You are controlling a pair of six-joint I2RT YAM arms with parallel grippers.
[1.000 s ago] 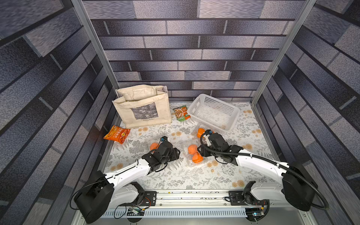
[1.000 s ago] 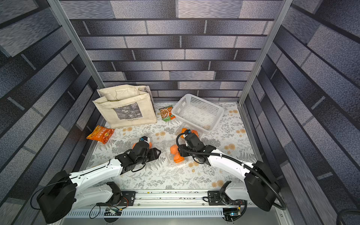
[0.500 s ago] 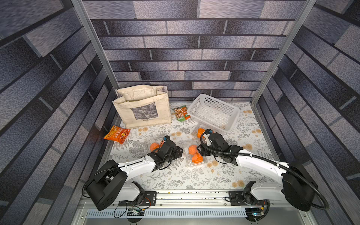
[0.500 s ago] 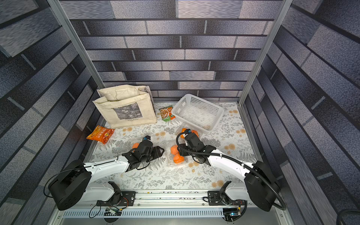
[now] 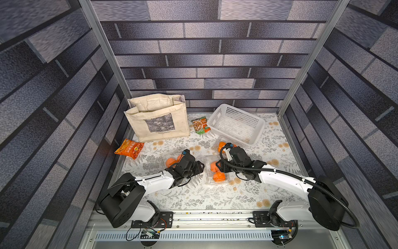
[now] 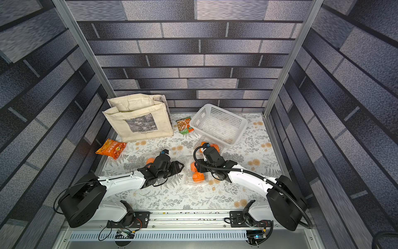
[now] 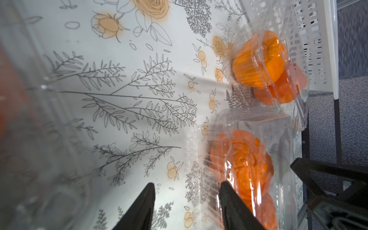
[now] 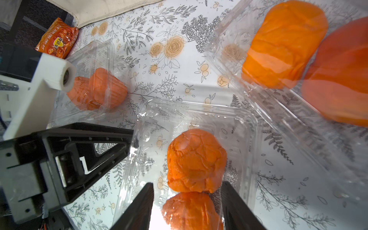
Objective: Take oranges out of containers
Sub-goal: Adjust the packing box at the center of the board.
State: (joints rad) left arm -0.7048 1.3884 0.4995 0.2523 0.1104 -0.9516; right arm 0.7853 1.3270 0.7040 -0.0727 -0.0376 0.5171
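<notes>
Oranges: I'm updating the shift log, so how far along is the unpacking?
Done: nothing; every orange in view sits inside the left clamshell, middle clamshell or far clamshell. In hand: the right gripper, jaws apart, straddles a middle-clamshell orange; the open left gripper has a finger at that box's edge. Left: all the oranges.

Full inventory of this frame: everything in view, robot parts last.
oranges: six, bright orange, two in each box
boxes: three, clear plastic, mid-table
tote bag: one, beige, back left
basket: one, white, back right
orange snack packet: one, orange, left edge
green snack packet: one, green and orange, between tote bag and basket
tablecloth: one, white floral, under everything
arms: two, white and black, reaching in from the front
left hand: one, black, open beside the middle box
right hand: one, black, open over the middle box
</notes>
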